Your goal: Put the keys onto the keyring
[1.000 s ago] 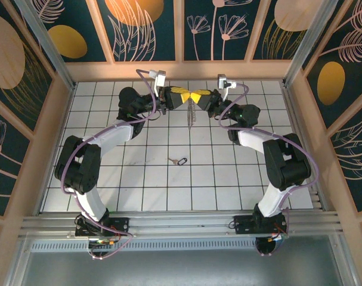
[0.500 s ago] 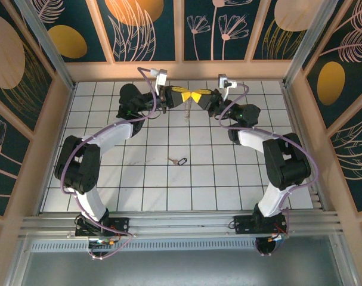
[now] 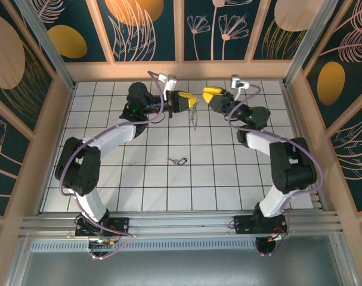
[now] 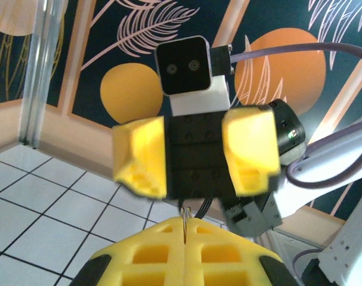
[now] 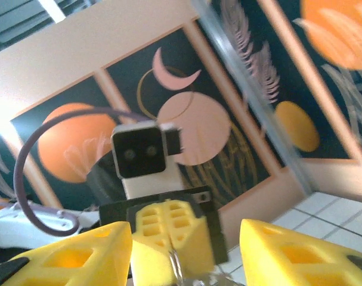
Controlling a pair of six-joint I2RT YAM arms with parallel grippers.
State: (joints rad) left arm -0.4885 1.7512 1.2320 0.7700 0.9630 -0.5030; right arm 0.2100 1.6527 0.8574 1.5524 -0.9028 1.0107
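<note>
My left gripper (image 3: 190,101) is shut on the thin metal ring of the keyring (image 3: 194,117), and the tan strap hangs below it above the far tiles. In the left wrist view the ring (image 4: 185,221) sticks up from the seam of my closed yellow fingers (image 4: 151,253). My right gripper (image 3: 212,93) stands open just to the right, apart from the ring, holding nothing. It faces the left wrist camera with its jaws spread (image 4: 195,158). One of the keys (image 3: 179,161), silvery with a dark head, lies on the tiles at mid-table.
The white tiled floor (image 3: 139,179) is fenced by wooden walls (image 3: 61,113) and metal corner posts (image 3: 300,53). Both arms reach to the far middle of the table, with cables looping over the wrists.
My right gripper has opened and drawn back to the right, away from the left one. The left gripper has shifted slightly right, still shut on the ring. The key on the tiles has not moved.
</note>
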